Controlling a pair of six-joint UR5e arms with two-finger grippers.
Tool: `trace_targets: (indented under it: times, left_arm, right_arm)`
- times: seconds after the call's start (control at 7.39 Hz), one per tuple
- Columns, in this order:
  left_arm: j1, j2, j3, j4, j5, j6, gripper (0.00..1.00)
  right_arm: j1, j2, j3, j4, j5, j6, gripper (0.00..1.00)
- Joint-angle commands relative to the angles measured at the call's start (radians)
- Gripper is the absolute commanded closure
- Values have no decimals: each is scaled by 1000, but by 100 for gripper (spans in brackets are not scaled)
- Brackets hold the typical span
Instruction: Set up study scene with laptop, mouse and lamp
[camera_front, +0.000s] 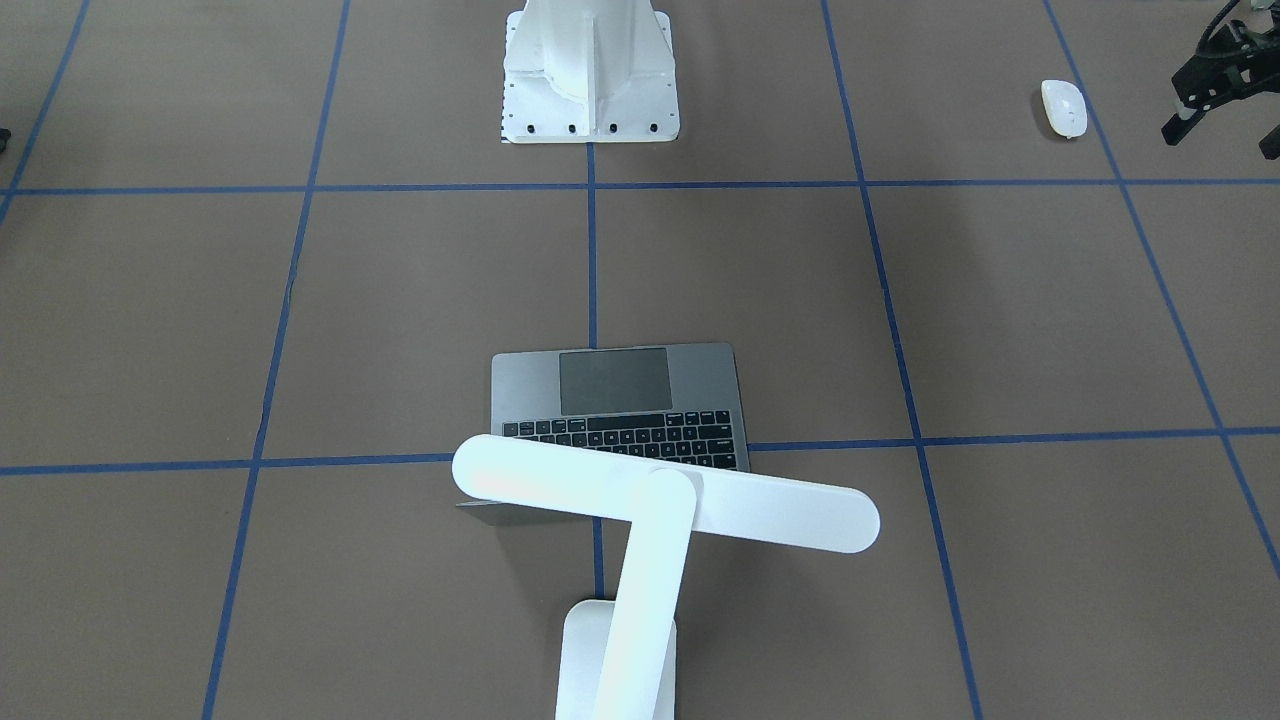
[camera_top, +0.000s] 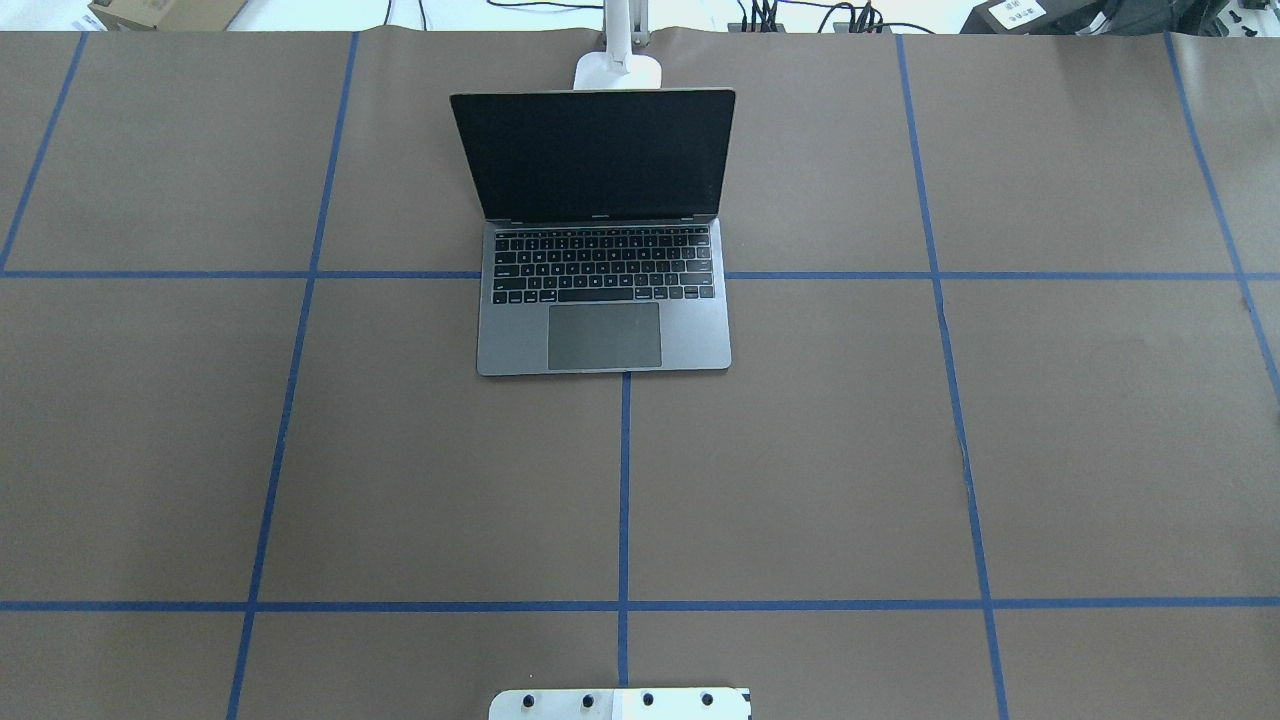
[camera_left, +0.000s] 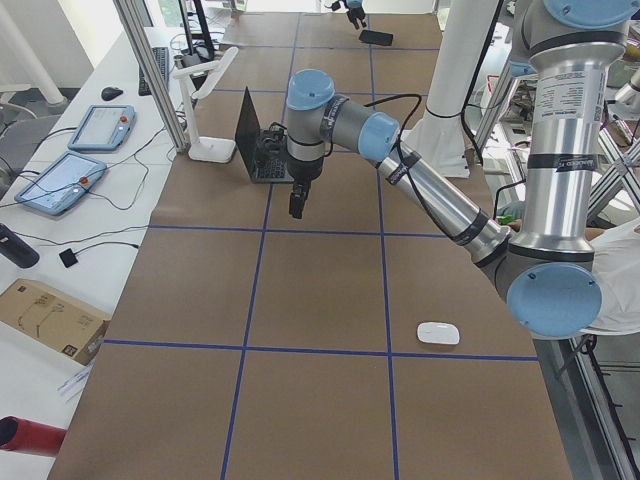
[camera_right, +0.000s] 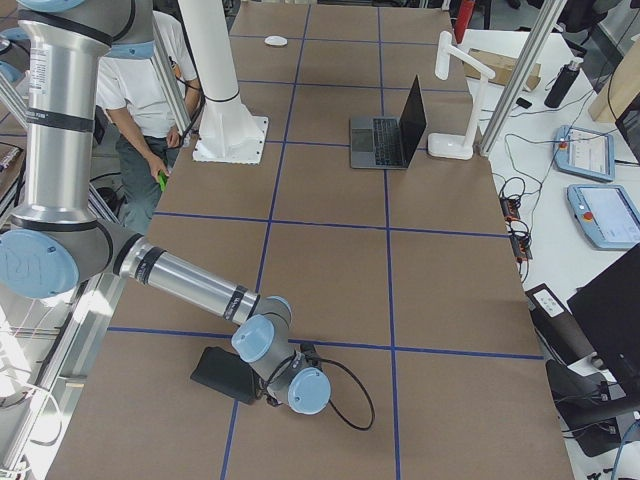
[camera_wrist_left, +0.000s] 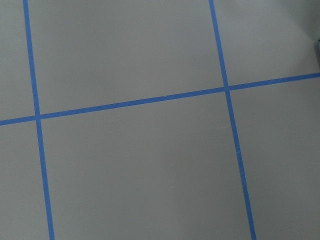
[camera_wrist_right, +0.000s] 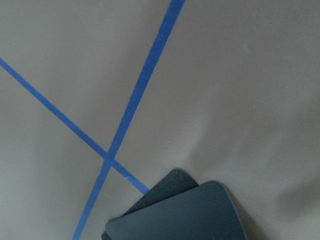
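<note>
The space-grey laptop (camera_top: 605, 300) stands open at the table's far middle, its screen dark; it also shows in the front view (camera_front: 620, 400). The white lamp (camera_front: 665, 495) stands behind it, bar head over the keyboard, base (camera_top: 618, 70) at the far edge. The white mouse (camera_front: 1063, 107) lies near the robot's left side, also in the left view (camera_left: 437, 333). My left gripper (camera_front: 1220, 140) hangs open and empty above the table, beside the mouse. My right gripper (camera_right: 264, 388) is low by a flat black pad (camera_wrist_right: 175, 212); I cannot tell whether it is open or shut.
The white bolted pedestal (camera_front: 590, 70) stands at the robot's side of the table. Blue tape lines (camera_wrist_left: 130, 103) grid the brown surface. A person (camera_right: 150, 90) stands behind the pedestal. Tablets and cables lie on the side bench (camera_left: 60, 180).
</note>
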Motion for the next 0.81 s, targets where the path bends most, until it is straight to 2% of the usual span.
trace_targets:
  times: [0.0, 0.68]
  left_arm:
    - [-2, 0, -11, 1, 0, -2, 0]
    - [-2, -2, -33, 1, 2, -44, 0]
  right_arm:
    - [-8, 21, -8, 5, -13, -77, 13]
    - [-14, 20, -21, 17, -44, -138, 15]
